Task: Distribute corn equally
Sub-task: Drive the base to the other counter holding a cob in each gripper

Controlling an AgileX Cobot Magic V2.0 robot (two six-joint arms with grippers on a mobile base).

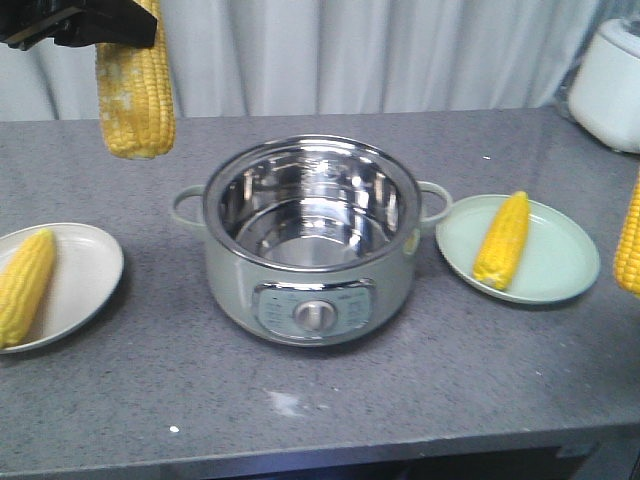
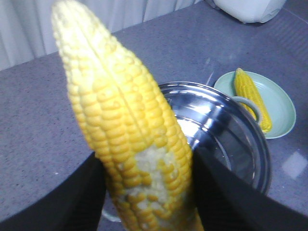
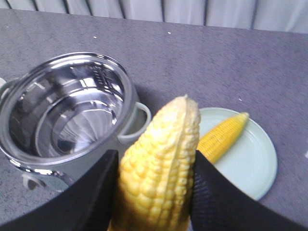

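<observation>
Partly cropped, left gripper (image 1: 110, 28), left corn (image 1: 135, 100), right corn (image 1: 630, 235) at edge

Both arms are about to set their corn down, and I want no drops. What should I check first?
1. Grip of left gripper on left held cob: ok, clamped between both fingers.
2. Grip of right gripper on right held cob: ok.
3. Corn inside pot: ok, none.
4. Room on beige plate: ok, beige-plate cob lies to one side.
5. Room on green plate: ok, green-plate cob lies off-centre.
6. Held cobs lined up over plates: cannot tell.
</observation>
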